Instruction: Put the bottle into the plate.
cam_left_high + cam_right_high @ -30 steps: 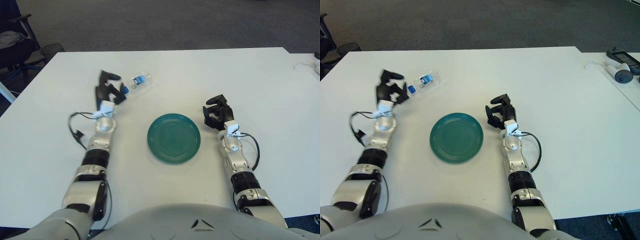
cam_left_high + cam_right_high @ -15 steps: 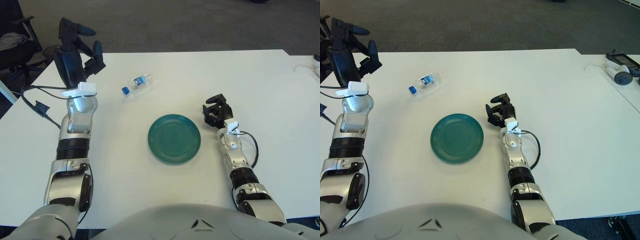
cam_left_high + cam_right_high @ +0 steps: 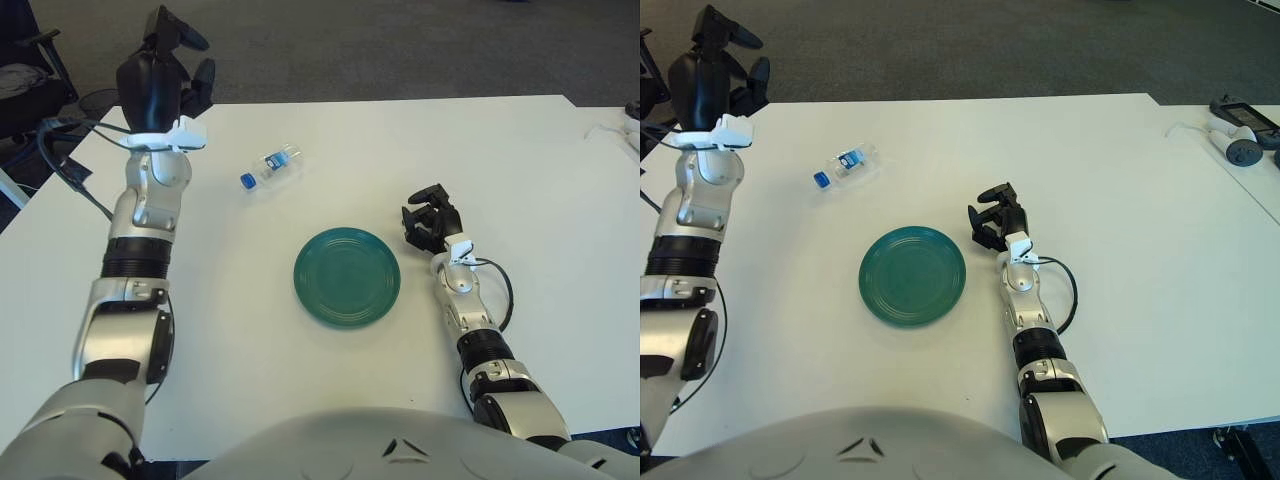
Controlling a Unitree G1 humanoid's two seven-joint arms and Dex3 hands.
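While bottle lies off plate, left hand fingers mostly curled, empty; right hand curled, empty.

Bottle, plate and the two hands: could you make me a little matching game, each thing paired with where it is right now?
Things:
1. bottle
2. plate
3. left hand
4. right hand

Places:
A. raised above the table's far left corner
B. just right of the plate
C. lying on its side, far left of the plate
D. middle of the white table

Pairs: 1-C, 2-D, 3-A, 4-B
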